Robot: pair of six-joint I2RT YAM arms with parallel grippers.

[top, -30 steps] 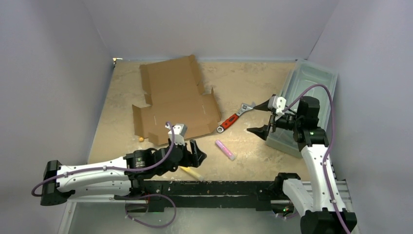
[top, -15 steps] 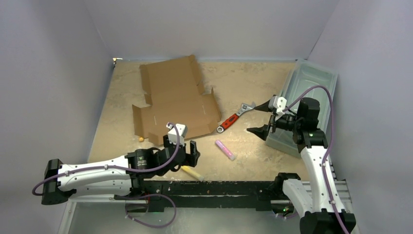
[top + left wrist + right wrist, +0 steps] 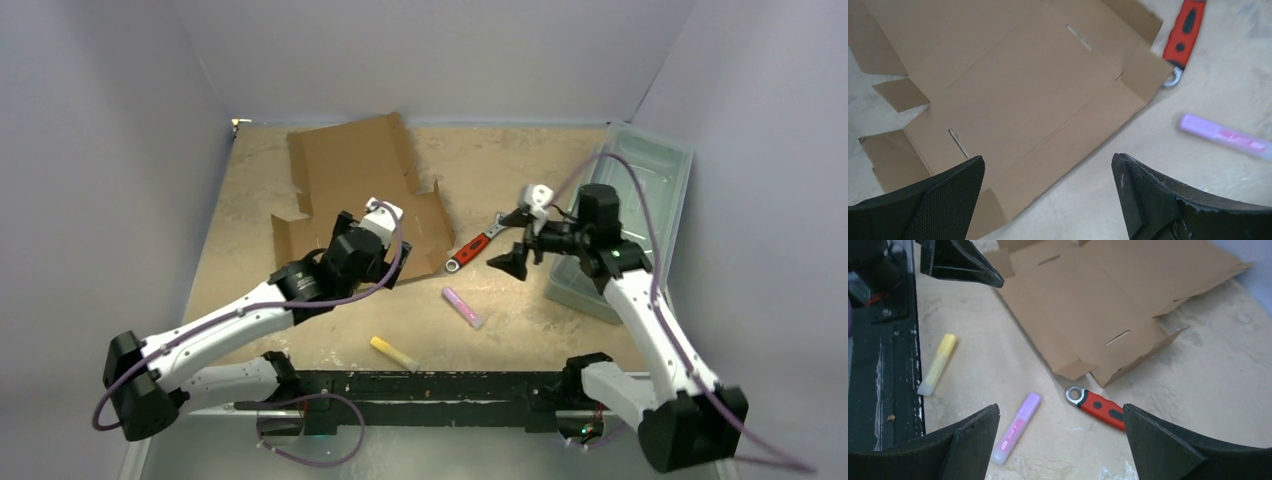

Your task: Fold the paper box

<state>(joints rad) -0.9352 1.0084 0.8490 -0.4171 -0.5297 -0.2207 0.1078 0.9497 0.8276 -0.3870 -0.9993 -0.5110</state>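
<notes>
Unfolded paper box lies flat on table, just ahead of and below left tool, which is spread wide and empty.
Right tool also released; box well ahead of it, past red adjustable wrench. Label on purple highlighter unreadable.

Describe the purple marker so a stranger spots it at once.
Find the flat brown cardboard box on the left half of the table; a red-handled wrench lies off its near right corner. Closer to the near edge than the wrench lies the purple marker, lilac with a pink label; its only lookalike is the yellow marker.
</notes>
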